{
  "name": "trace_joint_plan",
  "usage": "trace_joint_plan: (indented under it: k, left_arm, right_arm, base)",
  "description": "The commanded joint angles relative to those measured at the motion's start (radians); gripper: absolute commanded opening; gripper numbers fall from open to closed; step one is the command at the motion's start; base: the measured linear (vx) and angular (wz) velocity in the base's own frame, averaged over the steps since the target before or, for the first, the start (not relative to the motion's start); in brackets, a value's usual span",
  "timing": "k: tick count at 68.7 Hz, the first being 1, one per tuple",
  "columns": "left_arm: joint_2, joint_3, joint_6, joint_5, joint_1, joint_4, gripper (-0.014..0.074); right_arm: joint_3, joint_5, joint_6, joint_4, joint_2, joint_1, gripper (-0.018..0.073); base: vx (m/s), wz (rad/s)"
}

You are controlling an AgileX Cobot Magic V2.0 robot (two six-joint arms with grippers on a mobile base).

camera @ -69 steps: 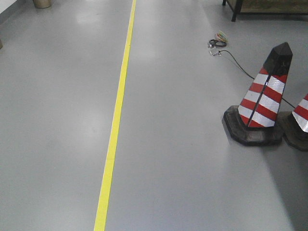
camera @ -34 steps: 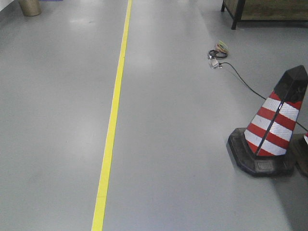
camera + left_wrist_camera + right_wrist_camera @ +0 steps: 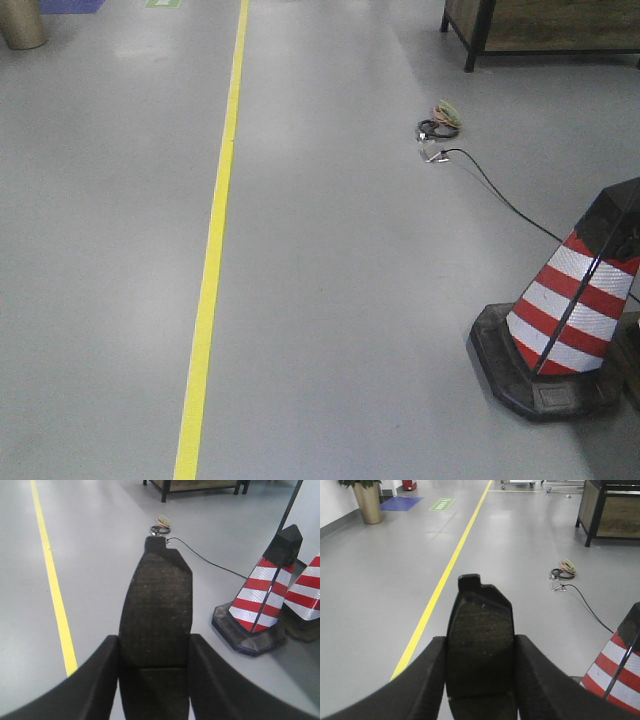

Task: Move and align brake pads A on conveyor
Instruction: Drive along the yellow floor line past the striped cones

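In the left wrist view a dark grey brake pad (image 3: pixel 156 605) with a groove across its middle stands between the black fingers (image 3: pixel 95 680) of my left gripper (image 3: pixel 154 652), which is shut on its long edges. The right wrist view shows the same hold: my right gripper (image 3: pixel 480 652) is shut on a second brake pad (image 3: pixel 480 630), its notched end pointing away from me. Both pads hang above the grey floor. The conveyor is out of view. Neither gripper appears in the front view.
A yellow floor line (image 3: pixel 212 250) runs away from me at the left. A red-and-white striped cone (image 3: pixel 570 320) on a black base stands close at the right, with a second cone (image 3: pixel 305 600) beside it. A black cable (image 3: pixel 500 195) leads to a wire bundle (image 3: pixel 438 125). A dark-framed bench (image 3: pixel 540 25) stands at the back right.
The front view has moved forward across the floor: the striped cone has slid lower and right and grown larger, and the wire bundle and the bench legs are closer.
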Motion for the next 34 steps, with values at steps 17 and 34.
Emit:
trace_joint_plan:
  k: [17, 34]
  left_arm:
    - [0.007, -0.024, -0.003, -0.091, -0.004, -0.001, 0.0083]
    - [0.007, -0.024, -0.003, -0.091, -0.004, -0.001, 0.0083]
  right_arm:
    - [-0.029, -0.087, -0.007, -0.024, 0.008, -0.001, 0.0032]
    - [-0.029, -0.087, -0.007, -0.024, 0.008, -0.001, 0.0032]
  base:
    - [0.41, -0.17]
    - [0.37, -0.30]
